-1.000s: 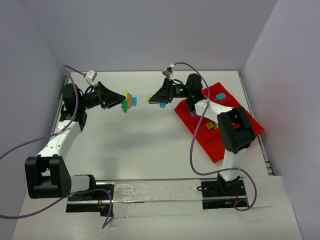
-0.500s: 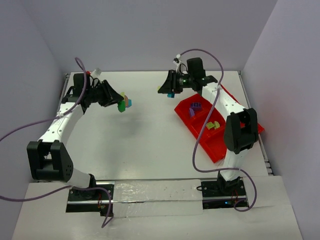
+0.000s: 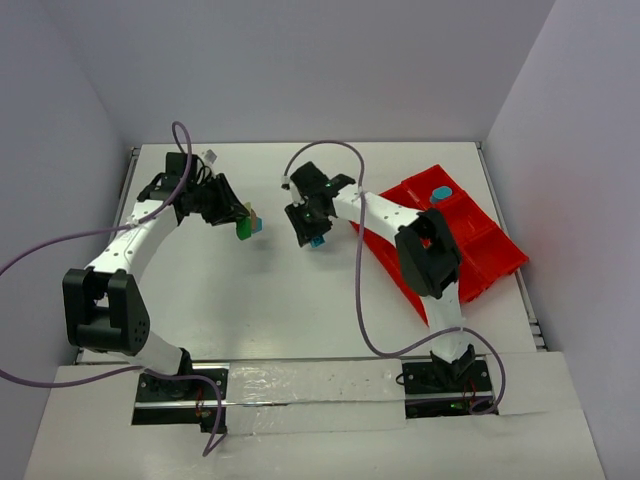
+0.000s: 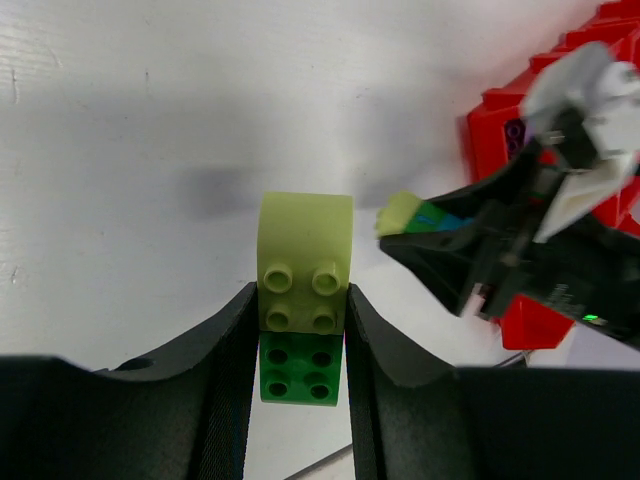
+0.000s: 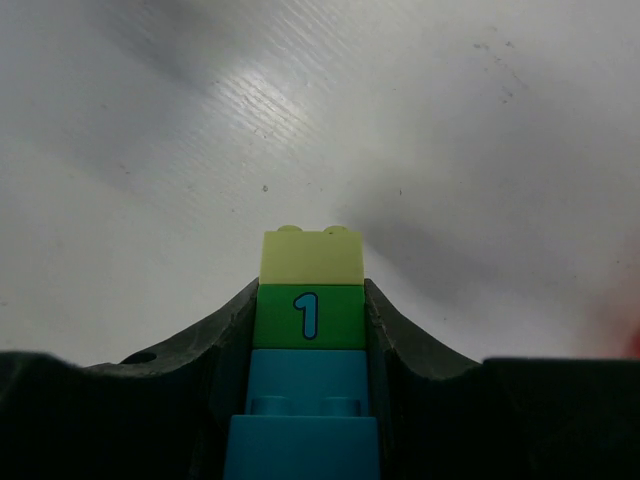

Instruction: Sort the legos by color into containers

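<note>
My left gripper point(image 3: 242, 224) is shut on a stack of green, pale yellow, orange and blue bricks, held above the table left of centre. My right gripper point(image 3: 312, 232) is shut on another stack: pale yellow brick point(image 5: 311, 257), green brick marked "1" point(image 5: 310, 315), teal bricks point(image 5: 308, 400). It hovers over the white table, a short way right of the left gripper. The left wrist view shows the right gripper point(image 4: 470, 255) with its stack tip point(image 4: 400, 212). The red tray point(image 3: 478, 232) lies at the right, with a teal brick point(image 3: 441, 192) in a back compartment.
The right arm point(image 3: 385, 212) stretches across the tray's left part and hides some compartments. Grey walls close the table at the back and both sides. Purple cables loop from both arms. The arm bases stand at the near edge.
The right gripper swung from the back by the tray toward the near left and lower over the table, stack still held. The left gripper shifted slightly nearer, still holding its stack.
</note>
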You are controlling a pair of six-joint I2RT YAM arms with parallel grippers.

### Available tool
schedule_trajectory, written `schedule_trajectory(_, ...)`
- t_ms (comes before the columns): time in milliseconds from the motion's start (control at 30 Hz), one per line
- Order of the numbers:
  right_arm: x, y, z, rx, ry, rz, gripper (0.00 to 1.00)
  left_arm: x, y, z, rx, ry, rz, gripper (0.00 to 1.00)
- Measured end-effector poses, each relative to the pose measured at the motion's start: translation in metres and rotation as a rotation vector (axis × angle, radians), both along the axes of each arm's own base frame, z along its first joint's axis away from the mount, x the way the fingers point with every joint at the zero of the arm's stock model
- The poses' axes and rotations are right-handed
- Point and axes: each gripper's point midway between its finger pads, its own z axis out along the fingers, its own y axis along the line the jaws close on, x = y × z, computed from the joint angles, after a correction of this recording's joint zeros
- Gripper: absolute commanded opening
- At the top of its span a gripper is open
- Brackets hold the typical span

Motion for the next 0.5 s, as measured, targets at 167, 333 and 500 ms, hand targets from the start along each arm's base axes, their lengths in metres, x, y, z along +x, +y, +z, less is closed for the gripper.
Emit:
schedule_trajectory(167, -0.006, 0.006, -0.022, -0.063, -0.002, 0.028, 0.49, -0.001, -0.002, 0.005, -0.034, 0.002, -0.024, 0.0)
schedule_trajectory(333, -0.001, 0.006, -0.023, -0.06, -0.015, 0.027, 0.74, -0.002, -0.003, 0.011, -0.072, -0.003, -0.046, 0.0)
schedule_trajectory(500, 0.002, 0.005, -0.016, -0.057, -0.036, 0.035, 0.75, 0.001, -0.007, 0.027, -0.123, -0.035, -0.094, 0.0)
